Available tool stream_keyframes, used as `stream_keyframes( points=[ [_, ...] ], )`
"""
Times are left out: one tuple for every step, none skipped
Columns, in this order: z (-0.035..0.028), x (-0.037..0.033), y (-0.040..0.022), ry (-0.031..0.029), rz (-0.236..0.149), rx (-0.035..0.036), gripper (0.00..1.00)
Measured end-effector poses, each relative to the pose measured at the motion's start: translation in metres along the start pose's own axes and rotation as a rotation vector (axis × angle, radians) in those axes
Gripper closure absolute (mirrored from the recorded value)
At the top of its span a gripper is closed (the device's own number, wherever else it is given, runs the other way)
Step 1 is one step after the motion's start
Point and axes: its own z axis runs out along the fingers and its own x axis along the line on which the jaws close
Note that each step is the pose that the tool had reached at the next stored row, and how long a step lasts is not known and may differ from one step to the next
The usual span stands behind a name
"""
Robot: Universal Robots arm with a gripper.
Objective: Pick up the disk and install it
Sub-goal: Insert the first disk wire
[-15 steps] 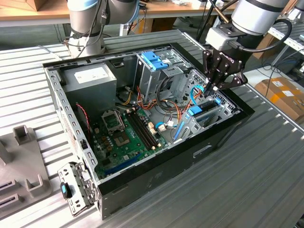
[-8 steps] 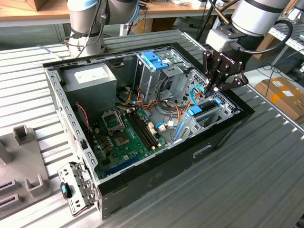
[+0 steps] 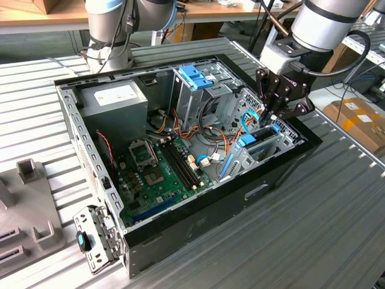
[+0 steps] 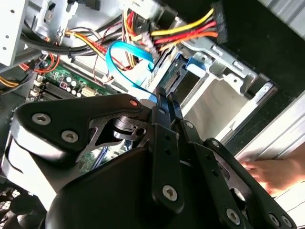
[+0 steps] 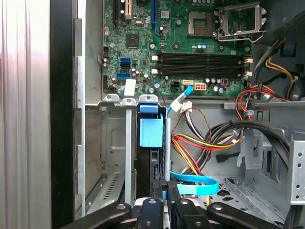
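the table (image 3: pixel 325 241) carries the computer case (image 3: pixel 198 232), which lies on its side with the panel off so that everything inside can be reached from above. in the case sit the grey power-supply box (image 3: pixel 114 99) at the corner toward the exterior view's left, the green motherboard (image 3: pixel 159 174) flat on its floor, and the metal drive cage (image 5: pixel 112 143) at the end toward the exterior view's right. the disk (image 5: pixel 151 136) stands on edge in one slot of that cage, its light-blue rail facing the opening. that looks like its mounted place or close to it. the hand (image 5: pixel 167 187) reaches down at the disk's edge, clenched with its tips together. whether it nips the rail or only bears on it i cannot tell. a blue flat cable (image 5: pixel 193 183) loops just beside the tips.
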Motion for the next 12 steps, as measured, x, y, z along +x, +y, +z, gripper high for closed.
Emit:
stream_keyframes(
  points=[
    [0.0003,0.0003,0.0023,-0.0002,0.0,0.0001,0.84],
    [0.0005,0.0006,0.0037,-0.0002,-0.001,0.0001,0.84],
    [0.0012,0.0021,0.0049,-0.0001,-0.002,0.0003,0.84],
    [0.0017,0.0037,0.0053,-0.0004,-0.004,0.0012,0.84],
    [0.0018,0.0049,0.0053,-0.0003,-0.007,0.0024,0.84],
    [0.0019,0.0055,0.0053,-0.0008,-0.009,0.0037,0.84],
    [0.0019,0.0057,0.0054,-0.0015,-0.013,0.0054,0.84],
    [0.0019,0.0057,0.0054,-0.0031,-0.021,0.0081,0.84],
    [0.002,0.0057,0.0054,-0.0037,-0.027,0.0109,0.84],
    [0.0021,0.0057,0.0055,-0.0039,-0.033,0.0137,0.84],
    [0.0025,0.0057,0.0056,-0.0044,-0.039,0.0171,0.84],
    [0.003,0.0057,0.0057,-0.0046,-0.044,0.02,0.84]
  ],
)
